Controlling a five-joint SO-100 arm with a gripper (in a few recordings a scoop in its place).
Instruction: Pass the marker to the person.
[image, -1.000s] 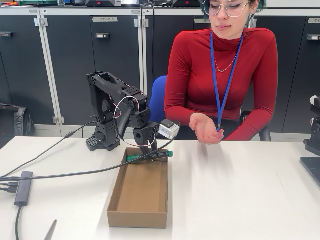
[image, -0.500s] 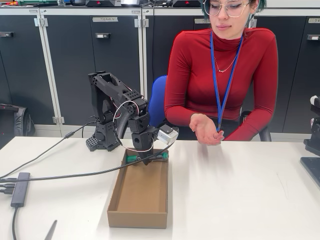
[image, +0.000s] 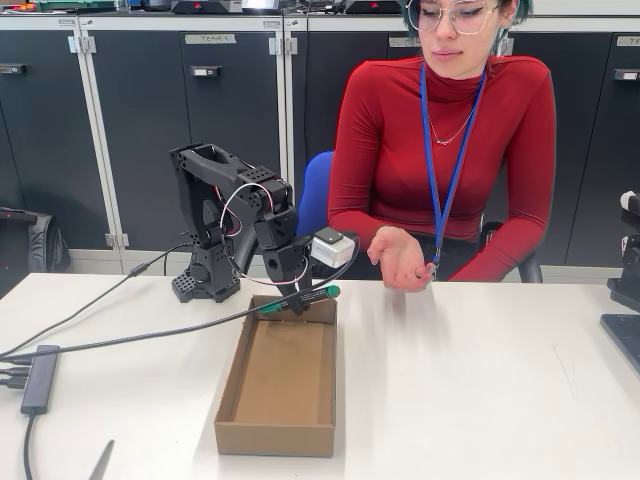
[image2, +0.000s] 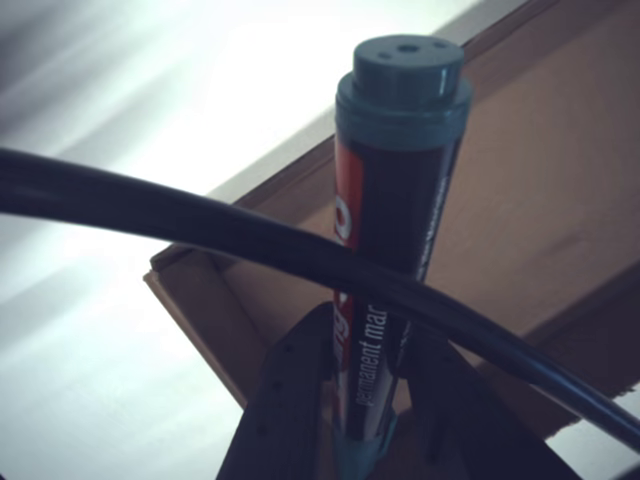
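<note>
fixed view faces across the table (image: 480, 380); wrist view looks closely down into the box (image2: 560, 180).

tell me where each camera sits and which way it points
Fixed view: stands across the table, facing the person and cabinets; it shows the black arm, its gripper holding the marker above the cardboard box, and the person's open hand.
Wrist view: rides on the gripper, looking along the marker down toward the box; the fingers show.
Both share the marker, box and black cable.
</note>
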